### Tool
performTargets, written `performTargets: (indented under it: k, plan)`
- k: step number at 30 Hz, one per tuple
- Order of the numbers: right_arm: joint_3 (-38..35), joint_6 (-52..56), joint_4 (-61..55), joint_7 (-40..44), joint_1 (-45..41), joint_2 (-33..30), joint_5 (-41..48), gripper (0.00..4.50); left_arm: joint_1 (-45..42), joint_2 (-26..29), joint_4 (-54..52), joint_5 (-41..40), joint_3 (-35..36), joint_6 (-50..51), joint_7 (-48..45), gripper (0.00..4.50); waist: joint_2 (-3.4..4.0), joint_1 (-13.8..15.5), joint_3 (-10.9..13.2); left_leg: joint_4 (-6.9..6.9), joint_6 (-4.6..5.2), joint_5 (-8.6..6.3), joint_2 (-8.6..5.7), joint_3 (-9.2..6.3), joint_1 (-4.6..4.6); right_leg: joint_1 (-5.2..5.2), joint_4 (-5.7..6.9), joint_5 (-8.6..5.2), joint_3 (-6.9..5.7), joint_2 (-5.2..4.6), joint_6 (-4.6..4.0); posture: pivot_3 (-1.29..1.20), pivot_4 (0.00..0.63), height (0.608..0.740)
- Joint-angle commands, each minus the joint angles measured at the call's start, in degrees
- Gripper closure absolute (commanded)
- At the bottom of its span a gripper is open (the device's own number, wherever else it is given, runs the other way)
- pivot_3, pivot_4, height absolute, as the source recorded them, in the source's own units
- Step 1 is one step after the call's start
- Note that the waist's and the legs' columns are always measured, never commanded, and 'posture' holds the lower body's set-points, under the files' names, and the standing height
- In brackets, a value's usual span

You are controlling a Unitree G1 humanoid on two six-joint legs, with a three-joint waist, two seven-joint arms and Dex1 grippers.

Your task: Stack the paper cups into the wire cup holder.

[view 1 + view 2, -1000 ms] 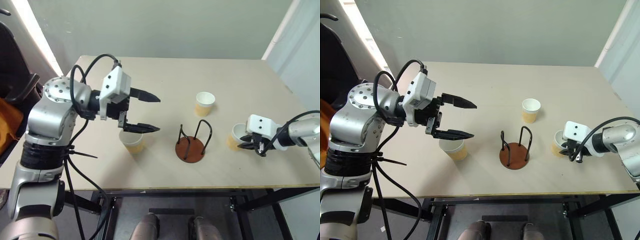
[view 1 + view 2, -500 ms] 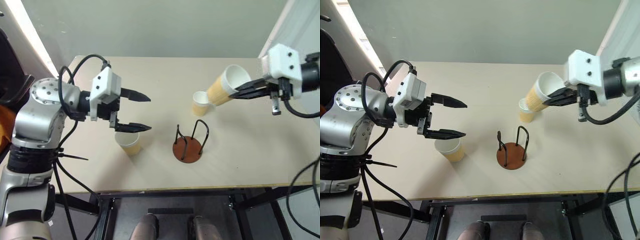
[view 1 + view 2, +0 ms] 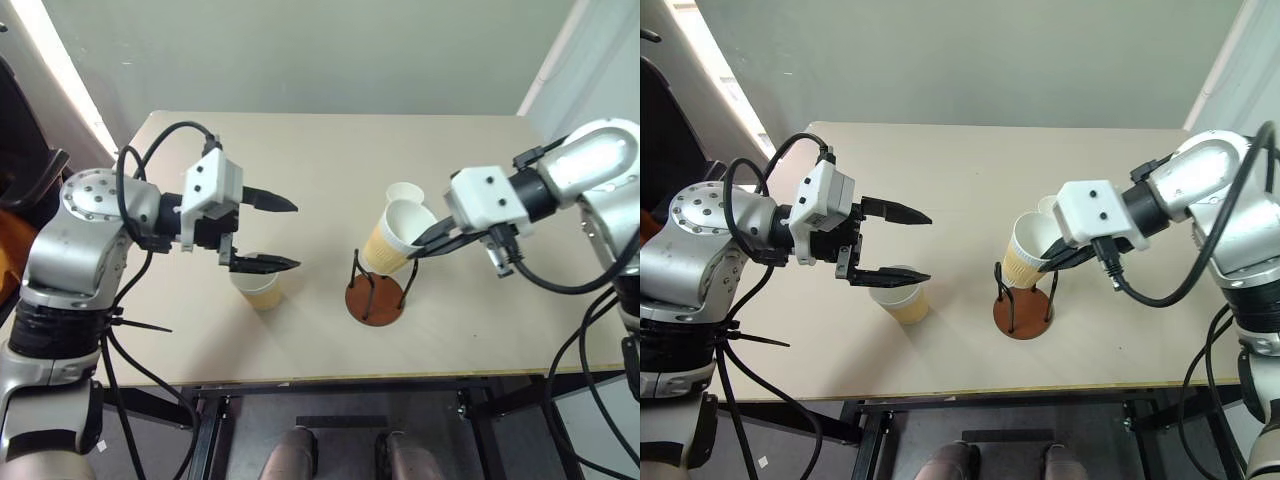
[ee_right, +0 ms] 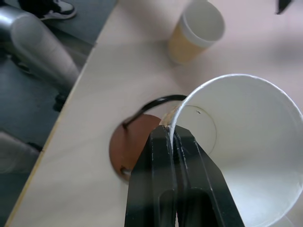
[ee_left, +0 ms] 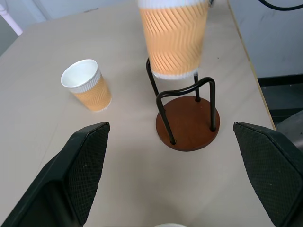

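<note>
Paper cup [image 3: 392, 238] rim pinched in right jaws

A pale wooden table [image 3: 300, 330] on black legs stands against a grey-green wall [image 3: 320, 50]

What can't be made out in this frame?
- Far paper cup: head views, mostly hidden behind the held cup.
- Held cup's rim: left wrist view, cut off by the picture edge.
- Wire cup holder: right wrist view, base partly hidden by the right gripper and the held cup.
</note>
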Motion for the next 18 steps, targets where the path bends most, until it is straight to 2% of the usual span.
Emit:
performTargets:
  k: [1, 10, 14, 18]
  plan:
    - [0.7, -1.9, 1.6, -0.6, -1.1, 0.4, -3.0, 4.48, 0.0, 1.2, -2.1, -1.0, 2.0, 0.0, 0.4, 0.00, 0.00, 0.0, 0.0, 0.00, -0.01, 0.00, 0.00, 0.00, 0.01, 0.00, 0.02, 0.00, 0.00, 0.00, -0.03, 0.00, 0.150, 0.740]
    - [0.4, -4.5, 7.4, 0.0, -4.3, 1.7, -5.9, 1.62, -1.9, 0.0, 1.0, 3.8, 1.0, -2.3, 5.9, 0.00, 0.00, 0.0, 0.0, -0.05, -0.06, 0.04, 0.00, -0.01, 0.03, -0.10, 0.14, 0.00, 0.01, 0.00, -0.17, 0.00, 0.150, 0.740]
    - [0.0, -8.9, 18.4, -7.8, -9.0, 5.5, -11.1, 0.14, -4.5, -2.0, 5.0, 9.0, -0.6, -3.7, 12.2, 0.00, 0.00, -0.1, 0.0, -0.05, -0.09, 0.05, 0.00, -0.01, 0.05, -0.13, 0.18, 0.00, 0.02, -0.01, -0.19, 0.00, 0.150, 0.740]
    - [3.9, -19.1, 36.4, -21.3, -14.4, 10.1, -22.9, 0.06, -6.1, -4.5, 7.7, 12.6, -1.6, -4.0, 17.3, 0.00, 0.01, -0.2, 0.0, -0.08, -0.15, 0.10, 0.01, -0.07, 0.11, -0.19, 0.25, 0.08, 0.04, -0.02, -0.31, 0.00, 0.150, 0.740]
